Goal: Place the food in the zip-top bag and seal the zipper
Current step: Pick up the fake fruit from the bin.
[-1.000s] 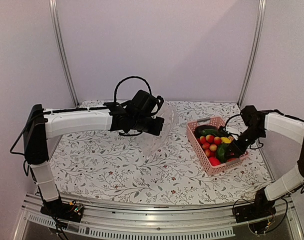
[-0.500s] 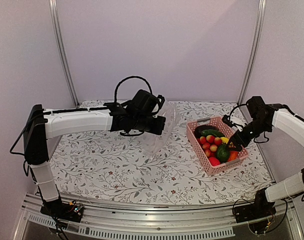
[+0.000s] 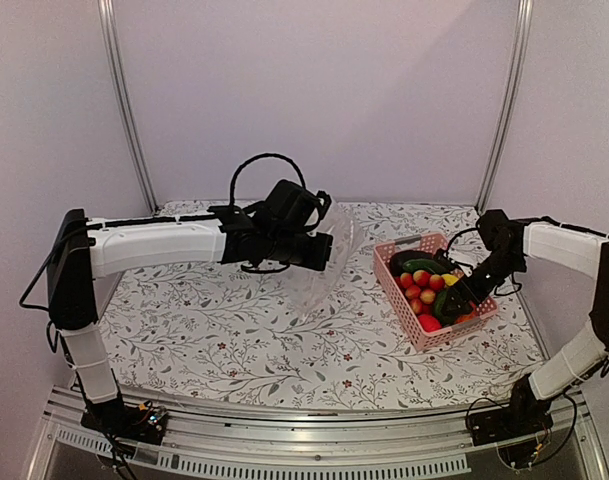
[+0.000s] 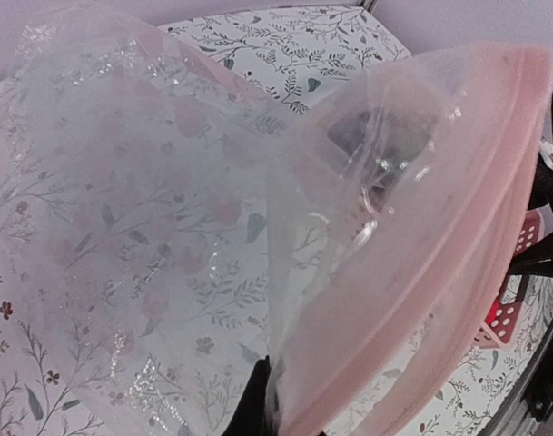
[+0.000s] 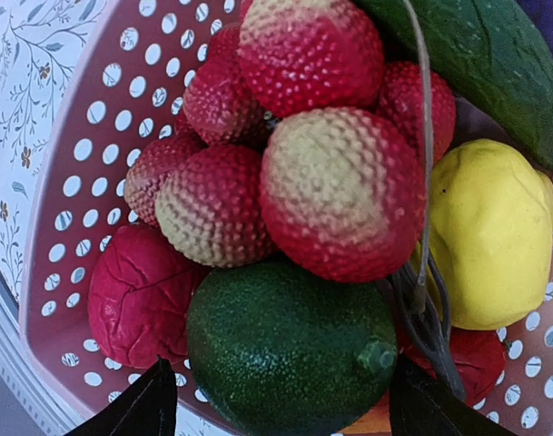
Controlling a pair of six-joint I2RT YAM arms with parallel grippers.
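My left gripper (image 3: 314,250) is shut on the edge of the clear zip-top bag (image 3: 329,268) and holds it up above the table, mouth toward the basket. In the left wrist view the bag (image 4: 122,200) fills the frame, its zipper (image 4: 458,227) a pink-tinted band, pinched at my gripper (image 4: 267,404). The food lies in the pink basket (image 3: 392,262). My right gripper (image 3: 462,298) is open just above it, its fingers (image 5: 140,413) either side of a dark green round fruit (image 5: 285,354). Bumpy red fruits (image 5: 340,191), a yellow lemon (image 5: 489,236) and a green cucumber (image 5: 494,64) lie beyond.
The pink slotted basket (image 5: 85,136) stands on the flowered tablecloth (image 3: 234,340) at the right. A crinkled red piece (image 5: 135,295) sits by the green fruit. A thin cable (image 5: 421,182) hangs across the fruit. Metal frame posts (image 3: 124,100) stand at the back corners.
My right gripper lifted up and away from the basket, then came back down over the dark green fruit. My left arm and the bag have hardly moved.
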